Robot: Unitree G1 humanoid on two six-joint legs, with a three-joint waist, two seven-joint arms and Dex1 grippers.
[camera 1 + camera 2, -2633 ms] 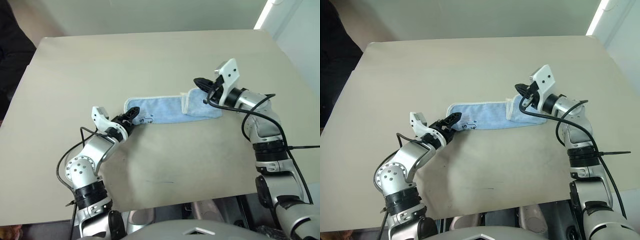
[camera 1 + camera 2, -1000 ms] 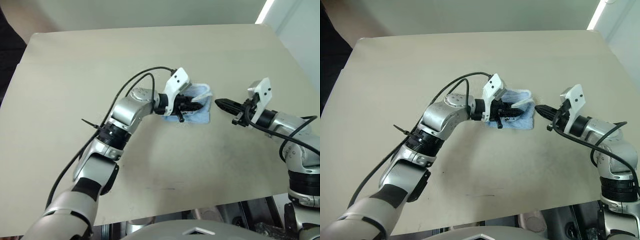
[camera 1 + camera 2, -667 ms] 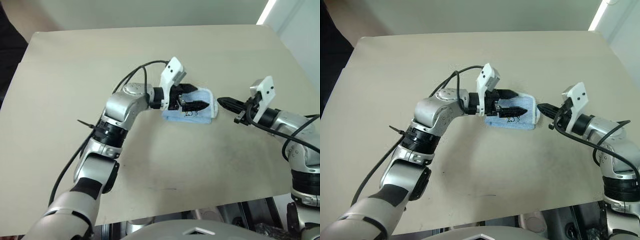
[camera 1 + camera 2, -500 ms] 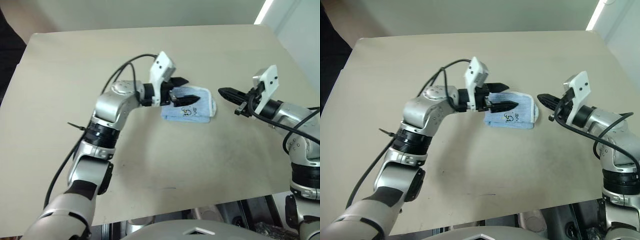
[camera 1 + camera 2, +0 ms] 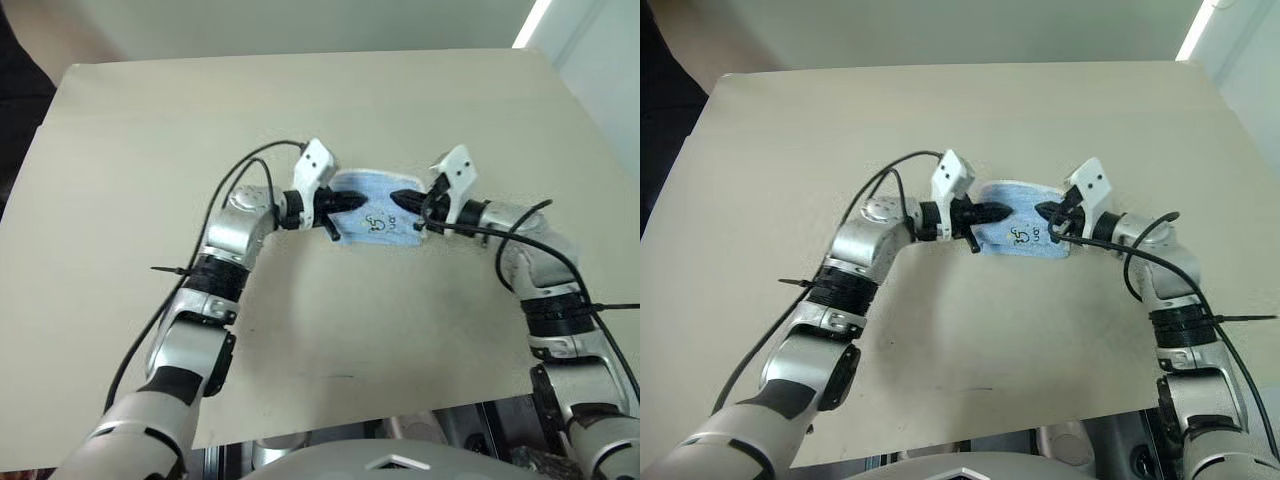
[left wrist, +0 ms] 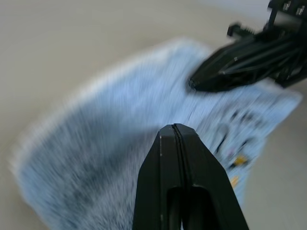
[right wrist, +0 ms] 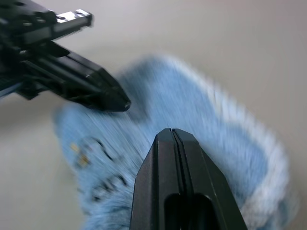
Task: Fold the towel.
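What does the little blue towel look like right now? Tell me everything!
The towel is light blue and fluffy, folded into a small thick bundle with a pale edge. A tiny stitched picture faces up. It lies flat near the middle of the tan table. The left gripper and right gripper, both shut, poke onto its top from opposite sides.

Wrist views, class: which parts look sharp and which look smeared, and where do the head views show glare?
Left wrist view: the towel is smeared, while the shut left gripper looks crisp. Right wrist view: the same, blurred cloth behind the sharp, shut right gripper. Left eye view: a bright light strip glares at the top right corner; the table is evenly lit.
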